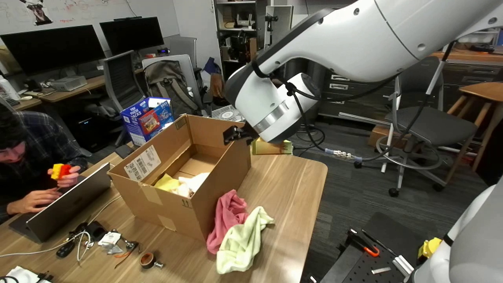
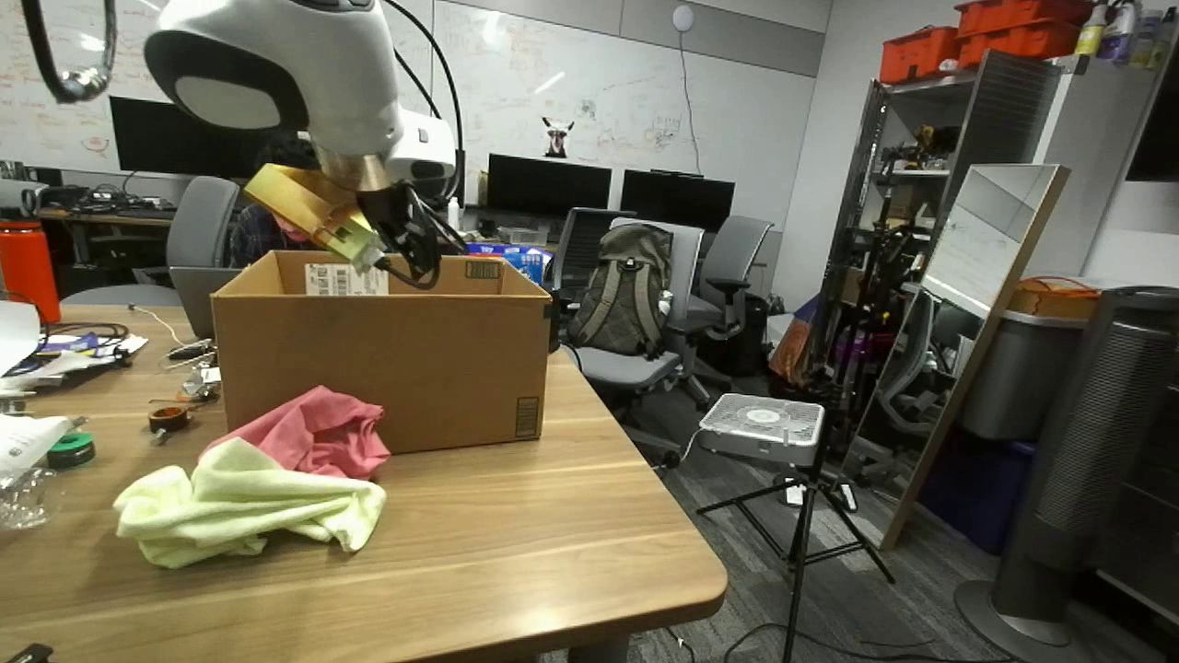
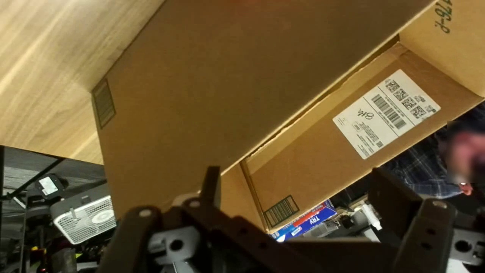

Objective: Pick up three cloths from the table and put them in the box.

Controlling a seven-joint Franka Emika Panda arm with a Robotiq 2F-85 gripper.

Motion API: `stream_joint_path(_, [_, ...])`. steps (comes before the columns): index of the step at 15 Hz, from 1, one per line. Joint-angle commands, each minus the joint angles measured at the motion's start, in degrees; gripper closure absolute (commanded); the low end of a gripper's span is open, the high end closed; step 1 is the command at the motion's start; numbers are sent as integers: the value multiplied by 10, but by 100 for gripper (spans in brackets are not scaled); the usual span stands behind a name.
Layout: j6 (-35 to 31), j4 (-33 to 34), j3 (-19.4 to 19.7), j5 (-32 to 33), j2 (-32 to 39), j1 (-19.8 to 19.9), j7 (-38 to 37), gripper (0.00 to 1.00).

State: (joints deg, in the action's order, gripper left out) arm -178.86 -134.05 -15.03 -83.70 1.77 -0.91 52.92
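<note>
Cloth transfer, apparently between pickups; next move likely a descent beside the box [image 2: 387,373] to grasp the pale green cloth [image 2: 249,506] or pink cloth [image 2: 318,428]
Arm [image 1: 346,43] stretched over table [image 2: 553,516], gripper [image 3: 294,176] tilted near box rim, jaws spread, nothing between; green and pink touching, on table; yellow cloth [image 1: 167,182] and whitish cloth [image 1: 197,181] inside box

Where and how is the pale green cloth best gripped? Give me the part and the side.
Pinch the pale green cloth by the raised fold near its middle, probably from straight above with the jaws across the ridge. It lies crumpled, so the ridge stands up to close on. Stay shallow: the pink cloth lies against it, and a deep grip might catch both.
</note>
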Motion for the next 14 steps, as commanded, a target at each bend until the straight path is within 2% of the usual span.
stream_joint_path(1, [53,-66,49,135,-60,-6,-115,0])
stream_joint_path(6, [139,-149,109,382,-101,17,-267,0])
stream_joint_path(7, [161,-162,77,431,-108,64,-296,0])
stream_joint_path(11, [258,-178,17,631,-148,173,-409,0])
stream_joint_path(13, [327,-157,17,722,-171,179,-467,0])
stream_joint_path(14, [348,-151,71,762,-175,123,-486,0])
